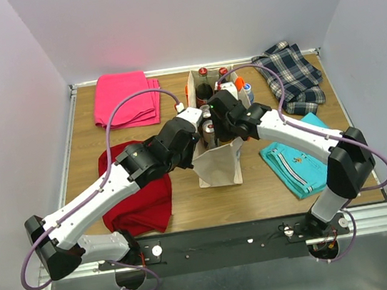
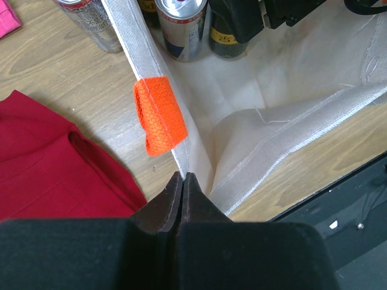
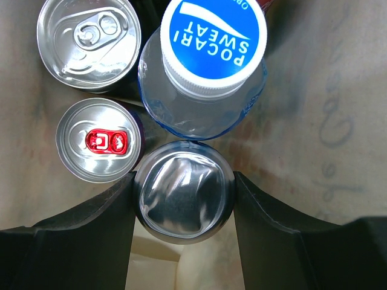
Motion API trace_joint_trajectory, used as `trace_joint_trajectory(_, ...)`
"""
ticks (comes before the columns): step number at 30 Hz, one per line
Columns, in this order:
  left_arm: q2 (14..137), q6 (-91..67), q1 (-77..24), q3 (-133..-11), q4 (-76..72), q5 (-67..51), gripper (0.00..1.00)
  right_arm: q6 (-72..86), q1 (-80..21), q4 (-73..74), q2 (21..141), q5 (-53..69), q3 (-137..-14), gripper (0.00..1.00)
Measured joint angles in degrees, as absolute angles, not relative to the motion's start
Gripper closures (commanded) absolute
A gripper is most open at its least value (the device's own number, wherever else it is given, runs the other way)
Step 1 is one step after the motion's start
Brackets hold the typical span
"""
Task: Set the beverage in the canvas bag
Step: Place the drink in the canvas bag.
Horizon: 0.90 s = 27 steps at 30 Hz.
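Note:
The cream canvas bag (image 1: 218,168) stands open at the table's middle, with an orange strap (image 2: 159,115) on its rim. My left gripper (image 2: 182,179) is shut on that rim just below the strap, pinching the fabric edge. Inside the bag, my right gripper (image 3: 183,194) is shut on a beverage can (image 3: 183,192) whose plain shiny end faces the camera; both fingers (image 3: 266,217) press its sides. Beside it stand two silver-topped cans (image 3: 100,140) and a blue-capped Pocari Sweat bottle (image 3: 205,66). From above, both wrists meet over the bag's mouth (image 1: 209,125).
A red cloth (image 1: 138,189) lies left of the bag and a pink one (image 1: 123,98) at the back left. Teal (image 1: 296,159) and plaid (image 1: 292,77) cloths lie on the right. A can (image 2: 91,21) shows left of the bag's wall. Bottles (image 1: 243,89) stand behind.

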<state>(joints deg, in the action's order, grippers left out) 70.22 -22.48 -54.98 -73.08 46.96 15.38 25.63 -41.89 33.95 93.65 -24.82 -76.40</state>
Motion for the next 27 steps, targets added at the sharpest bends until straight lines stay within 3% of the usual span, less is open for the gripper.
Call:
trace_joint_trajectory(25,68.40,-22.02,-54.98,-73.06,46.98,15.42,0.71,28.60,-41.89,34.54,94.96,-24.86,-76.31,0.99)
trace_joint_trajectory(27,68.40,-22.02,-54.98,-73.06,46.98,15.44,0.70,28.75,-41.89,34.57,94.96,-24.93,-76.31,0.91)
